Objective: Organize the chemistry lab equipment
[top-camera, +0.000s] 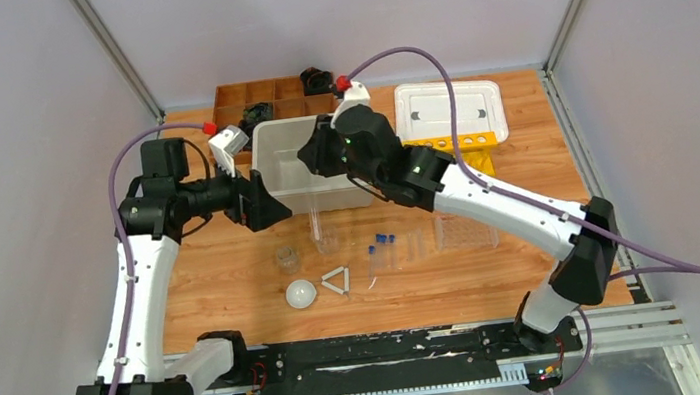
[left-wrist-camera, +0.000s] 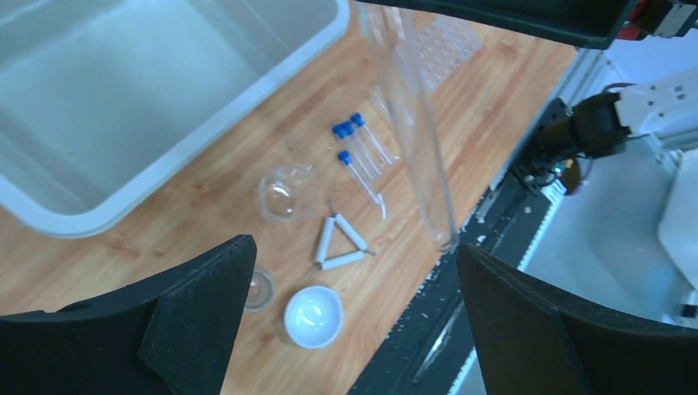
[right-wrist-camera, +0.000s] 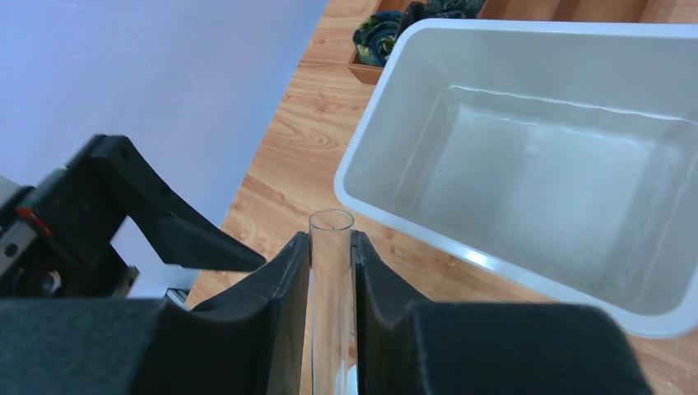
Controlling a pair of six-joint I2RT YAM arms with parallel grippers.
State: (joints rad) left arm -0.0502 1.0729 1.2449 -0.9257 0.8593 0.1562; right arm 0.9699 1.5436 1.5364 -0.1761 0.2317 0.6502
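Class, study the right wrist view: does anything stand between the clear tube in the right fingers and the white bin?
Nothing visible does. Only bare table lies between the clear tube, shut in the right fingers, and the white bin, which looks empty.

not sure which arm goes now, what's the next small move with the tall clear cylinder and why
Probably ease the left gripper forward around the lower part of the tall clear cylinder. The right gripper is shut on it near its open top, and the left stands wide open facing it, not touching.
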